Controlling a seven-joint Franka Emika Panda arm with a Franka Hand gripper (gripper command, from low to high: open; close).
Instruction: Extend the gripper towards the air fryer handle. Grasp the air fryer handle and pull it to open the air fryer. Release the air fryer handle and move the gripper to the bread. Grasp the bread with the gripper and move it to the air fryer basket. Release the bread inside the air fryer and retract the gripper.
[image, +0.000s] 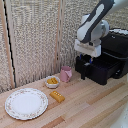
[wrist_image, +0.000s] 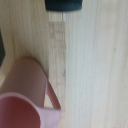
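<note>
The air fryer (image: 116, 47) stands at the exterior view's right, with its basket (image: 102, 70) pulled out toward the table's middle. The black handle (image: 83, 70) juts from the drawer's front and shows as a dark bar at the edge of the wrist view (wrist_image: 62, 4). My gripper (image: 86, 62) hangs just above and in front of the handle, holding nothing; its fingers look apart. The bread (image: 57, 96), a small golden-yellow block, lies on the wooden table well to the exterior view's left of the gripper.
A pink cup (image: 66, 74) stands between the drawer and the bread, and it fills a corner of the wrist view (wrist_image: 25, 95). A small white bowl (image: 52, 82) holds orange-yellow bits. A floral plate (image: 26, 103) lies at the front left. A woven screen stands behind.
</note>
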